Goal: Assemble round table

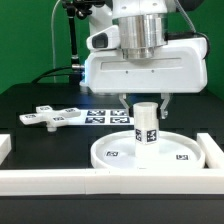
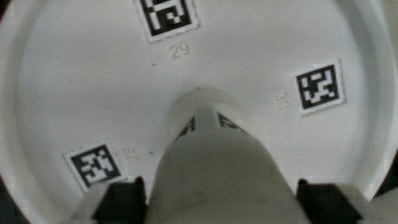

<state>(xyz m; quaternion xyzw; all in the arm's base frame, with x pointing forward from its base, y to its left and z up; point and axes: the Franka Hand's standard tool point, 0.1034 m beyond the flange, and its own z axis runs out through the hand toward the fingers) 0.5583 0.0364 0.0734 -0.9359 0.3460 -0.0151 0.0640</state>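
The large white rimmed disc [image 1: 110, 156] lies flat on the black table, tags on its face. The short cylindrical post [image 1: 146, 128] stands upright at the disc's middle, its lower end down at the hub. My gripper [image 1: 145, 104] comes straight down from above and is shut on the post's upper part. In the wrist view the post [image 2: 214, 150] runs between the two black fingers [image 2: 121, 200], with the disc [image 2: 107, 90] behind it. The flat cross-shaped piece [image 1: 50, 117] lies loose on the table, toward the exterior view's left of the disc.
The marker board [image 1: 100, 117] lies flat behind the disc. White border rails run along the front [image 1: 40, 181] and at the exterior view's right [image 1: 213, 150]. A green wall and a dark stand rise at the back.
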